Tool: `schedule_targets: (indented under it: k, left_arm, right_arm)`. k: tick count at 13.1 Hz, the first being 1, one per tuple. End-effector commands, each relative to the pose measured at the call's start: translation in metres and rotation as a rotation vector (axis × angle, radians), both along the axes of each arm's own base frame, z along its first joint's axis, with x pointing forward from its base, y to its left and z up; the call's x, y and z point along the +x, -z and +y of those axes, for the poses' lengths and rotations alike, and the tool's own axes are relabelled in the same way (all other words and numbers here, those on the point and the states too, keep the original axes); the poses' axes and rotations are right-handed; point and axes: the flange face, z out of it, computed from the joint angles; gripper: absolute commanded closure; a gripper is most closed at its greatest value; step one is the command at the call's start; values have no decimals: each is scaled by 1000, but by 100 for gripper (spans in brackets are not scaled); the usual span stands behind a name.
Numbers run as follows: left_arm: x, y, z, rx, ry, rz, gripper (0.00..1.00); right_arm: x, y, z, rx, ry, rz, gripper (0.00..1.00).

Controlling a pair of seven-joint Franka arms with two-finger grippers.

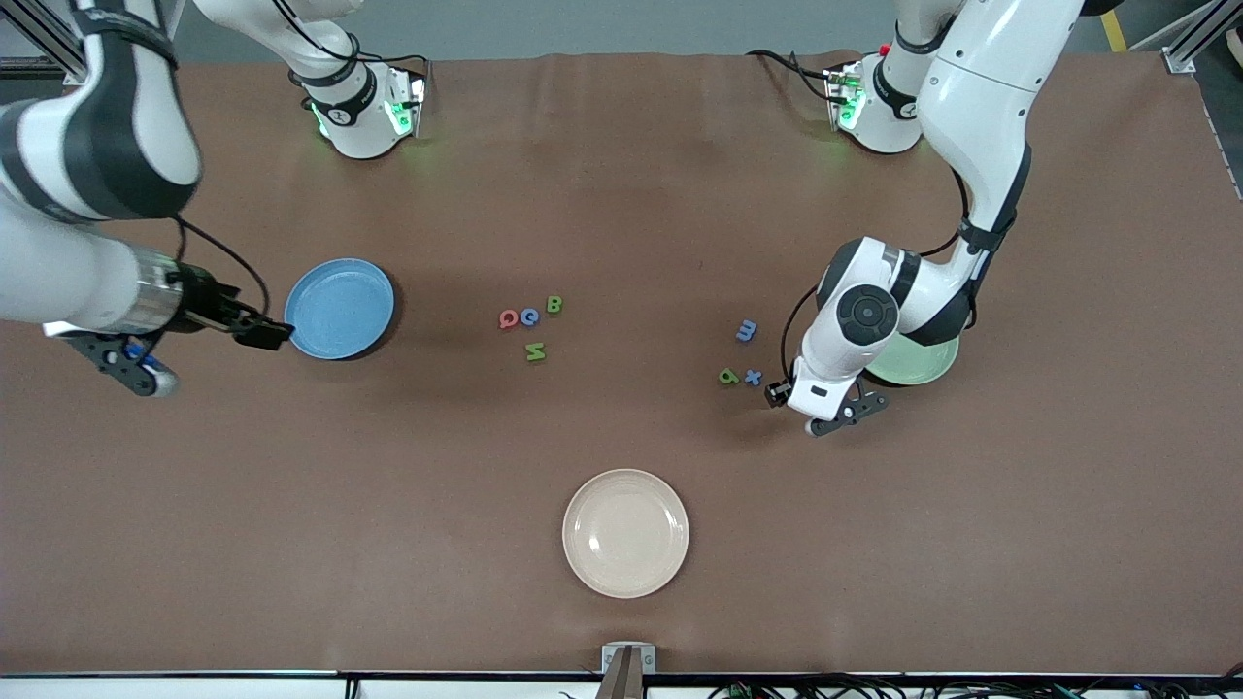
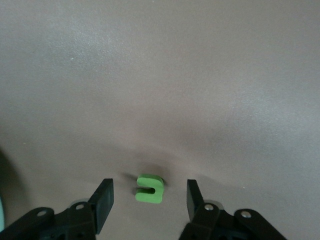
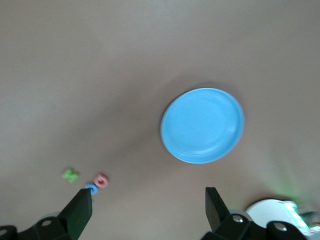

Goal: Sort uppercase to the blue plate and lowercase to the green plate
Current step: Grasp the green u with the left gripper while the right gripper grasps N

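Observation:
The uppercase letters lie mid-table: red Q (image 1: 508,318), blue C (image 1: 529,316), green B (image 1: 554,305) and green N (image 1: 535,351). Of the lowercase letters, blue m (image 1: 746,331), a green d-shaped letter (image 1: 728,376) and blue x (image 1: 754,377) lie beside the left gripper (image 1: 785,395). That gripper is low over the table. In the left wrist view the green u (image 2: 149,189) lies between its open fingers, with a gap on each side. The left arm partly covers the green plate (image 1: 918,361). The right gripper (image 1: 262,333) hangs open and empty high above the table.
A cream plate (image 1: 625,532) sits nearer the front camera, mid-table. The right wrist view shows the blue plate (image 3: 202,125) with nothing in it, and three of the capitals past one finger. Brown table surface lies bare between the letter groups and the plates.

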Motion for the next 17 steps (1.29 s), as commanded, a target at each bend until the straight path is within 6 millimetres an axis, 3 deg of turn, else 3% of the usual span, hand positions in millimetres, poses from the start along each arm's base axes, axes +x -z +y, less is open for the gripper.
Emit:
schedule_targets:
  k: [1,2,4,7,10,12,14,17]
  left_arm:
    - [-9,6,-5,7,5,-12,35]
    - [-9,7,-6,7,7,-12,36]
    - [-11,12,-8,8,10,-6,37]
    - [-15,18,-7,12,10,4,40]
    - [-14,19,-6,9,9,0,47]
    - [-12,18,-7,1,9,-15,49]
    - [-10,17,-8,0,8,-19,49]
    - [-9,17,-8,-6,10,-31,49]
  right_arm:
    - [-19,18,43,-20,96,-19,0]
    - [-22,22,61,-35,143,-26,0]
    - [-37,39,123,-49,137,-56,0]
    - [-49,67,186,-64,239,-104,0]
    - [-57,99,221,-100,303,-106,0]
    - [-62,132,248,-133,396,-112,0]
    - [-74,179,280,-166,443,-124,0]
    - [-87,251,308,-191,454,-155,3]
